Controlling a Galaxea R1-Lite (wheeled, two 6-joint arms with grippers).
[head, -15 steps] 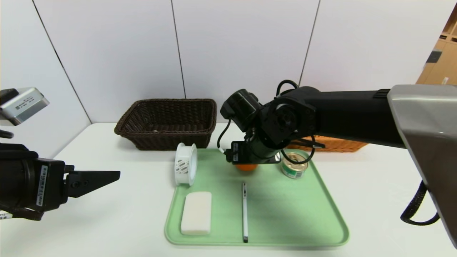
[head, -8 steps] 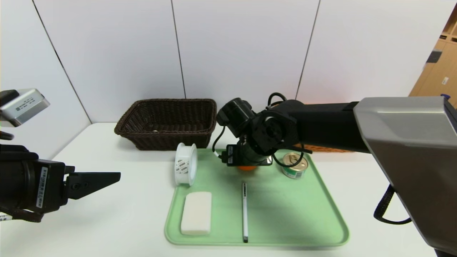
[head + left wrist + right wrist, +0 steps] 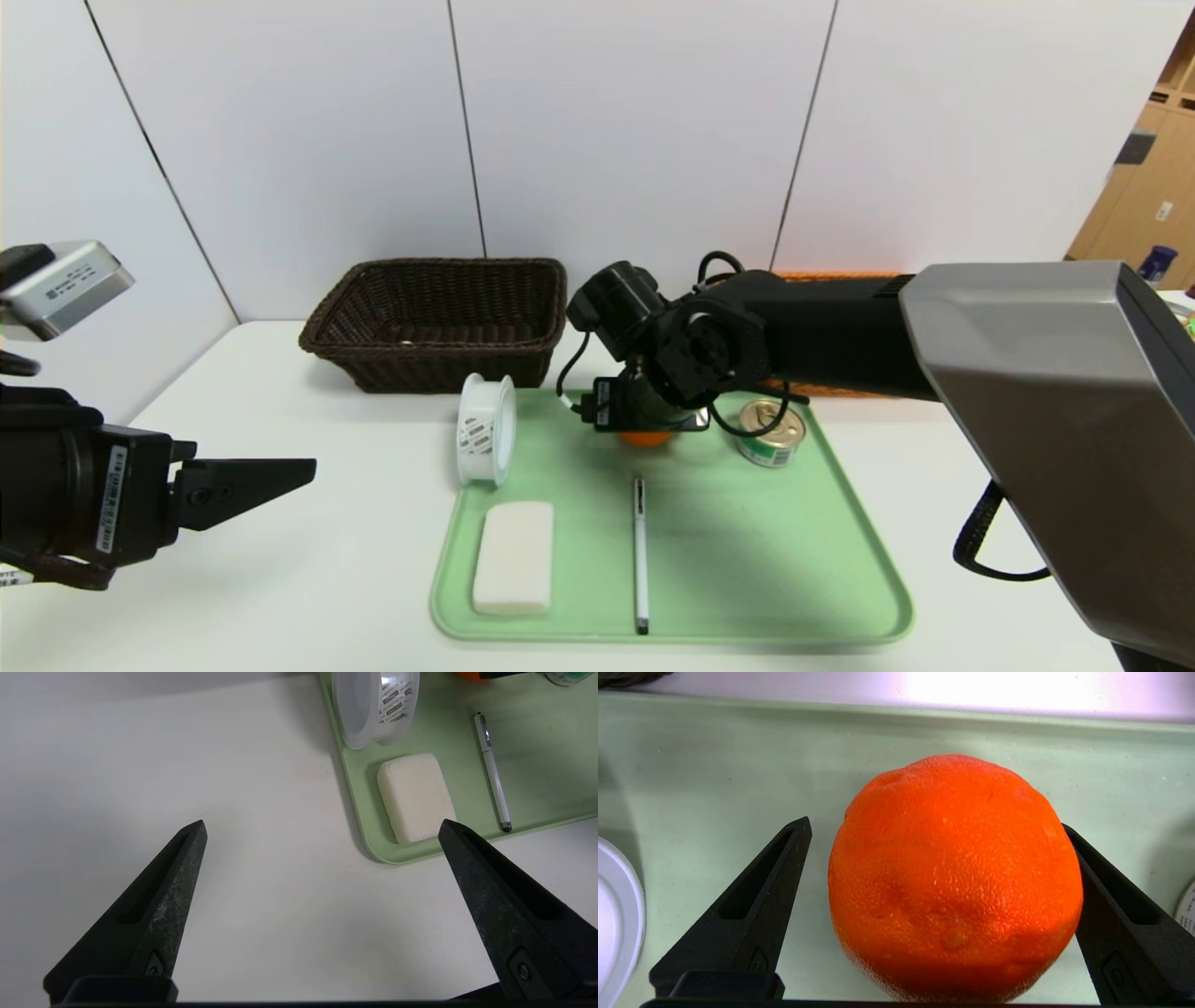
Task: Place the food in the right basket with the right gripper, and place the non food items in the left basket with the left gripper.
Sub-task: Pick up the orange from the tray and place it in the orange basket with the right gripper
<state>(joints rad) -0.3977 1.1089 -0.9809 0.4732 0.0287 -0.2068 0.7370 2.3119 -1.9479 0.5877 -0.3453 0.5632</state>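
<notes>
An orange [image 3: 646, 438] sits at the back of the green tray [image 3: 747, 560], mostly hidden under my right wrist. My right gripper [image 3: 646, 426] is open with one finger on each side of the orange [image 3: 955, 877]; in the right wrist view the gripper [image 3: 934, 825] shows a gap on one side and the other finger close against the fruit. A tin can [image 3: 771, 432], a white tape roll [image 3: 487, 429], a white block [image 3: 513, 557] and a pen [image 3: 639, 551] also lie on the tray. My left gripper [image 3: 303, 464] is open and empty over the table, left of the tray [image 3: 322, 823].
A dark wicker basket [image 3: 439, 317] stands at the back left. A light wicker basket [image 3: 840, 389] at the back right is mostly hidden behind my right arm. The left wrist view shows the tape roll [image 3: 376, 704], the white block [image 3: 416, 795] and the pen [image 3: 492, 770].
My right arm has come down and a little left, settling its gripper around the orange. My left gripper has dipped very slightly.
</notes>
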